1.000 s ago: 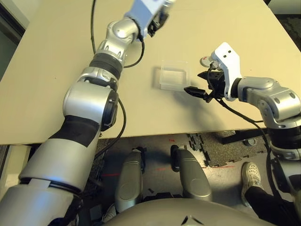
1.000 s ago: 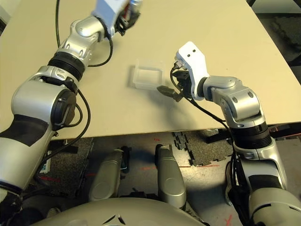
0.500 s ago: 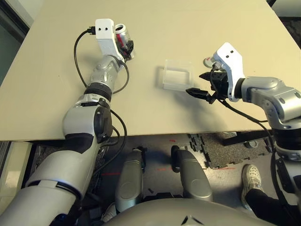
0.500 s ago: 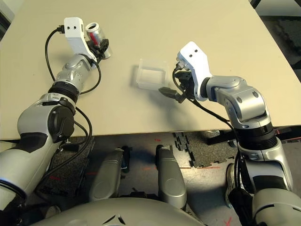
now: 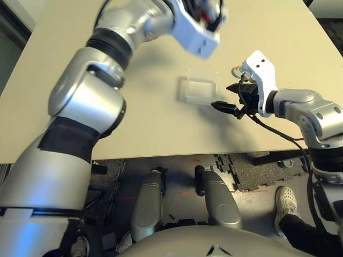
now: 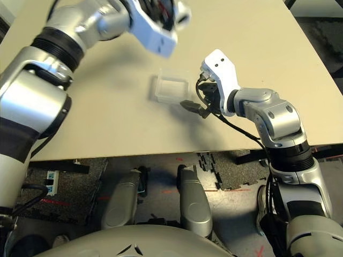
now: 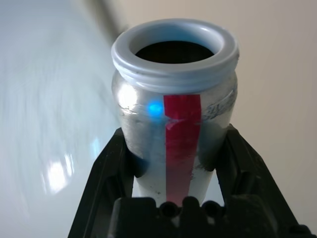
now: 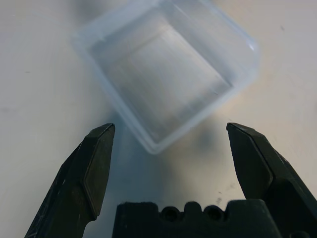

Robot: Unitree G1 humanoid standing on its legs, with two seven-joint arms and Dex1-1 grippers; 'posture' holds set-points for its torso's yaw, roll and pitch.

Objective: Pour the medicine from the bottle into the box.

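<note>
- The left wrist view looks close on the small silver-grey cylindrical bottle [image 7: 143,119] with its red-and-white label: a pale round rim, an uncovered mouth, and a red stripe running down the side.
- In both eye views the bottle is a blurred patch of silver and red at the top edge, up beyond the box; its tilt is hard to tell there.
- The left hand [image 7: 174,129] is closed on the bottle, one black finger pressed to each side.
- The left eye view gives the round grey cap [image 5: 236,70] with a red mark, lying on the pale beige desk [image 5: 161,128] just beyond the right hand [image 5: 222,95].
- The right wrist view looks down into the small, shallow, square clear plastic box [image 8: 163,74], past two black fingers standing wide apart; the right hand is open, with nothing between them.
- The box rests on the desk, near the right hand's fingertips, its open top upward and its see-through bottom visible.
- Inside the bottle's mouth it is dark; what it contains cannot be made out.
</note>
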